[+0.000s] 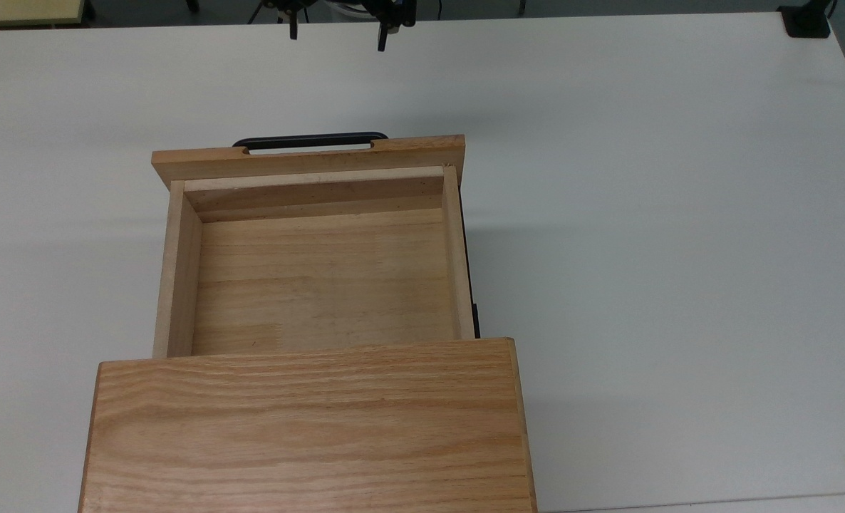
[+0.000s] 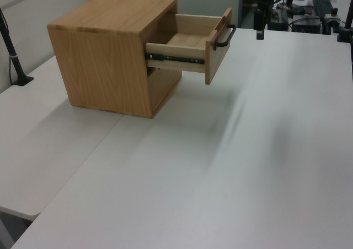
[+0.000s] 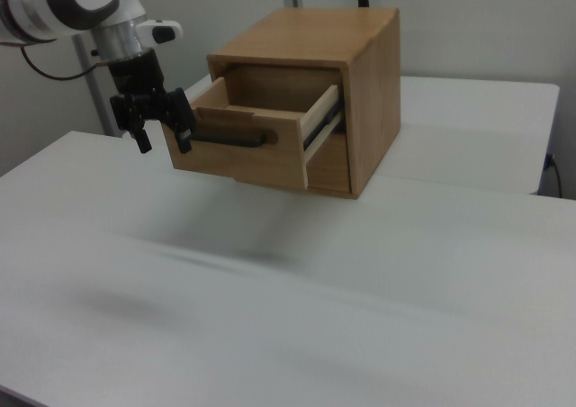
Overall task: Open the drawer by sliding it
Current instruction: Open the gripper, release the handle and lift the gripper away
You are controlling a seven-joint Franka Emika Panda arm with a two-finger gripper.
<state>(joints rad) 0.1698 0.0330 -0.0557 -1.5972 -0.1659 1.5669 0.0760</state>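
Little can go wrong unless the tool (image 3: 164, 141), fingers apart and empty, swings into the handle (image 3: 229, 139) and nudges the drawer (image 1: 315, 271) shut.

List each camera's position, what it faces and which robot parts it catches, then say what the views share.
Top view: overhead, looking straight down on the open drawer and cabinet; the gripper fingertips show at the top edge.
Left view: raised, off the cabinet's side, drawer front facing the left view's right; gripper beyond the handle.
Right view: raised, facing the drawer front; arm and open gripper.
All three share drawer, handle, gripper, white table.
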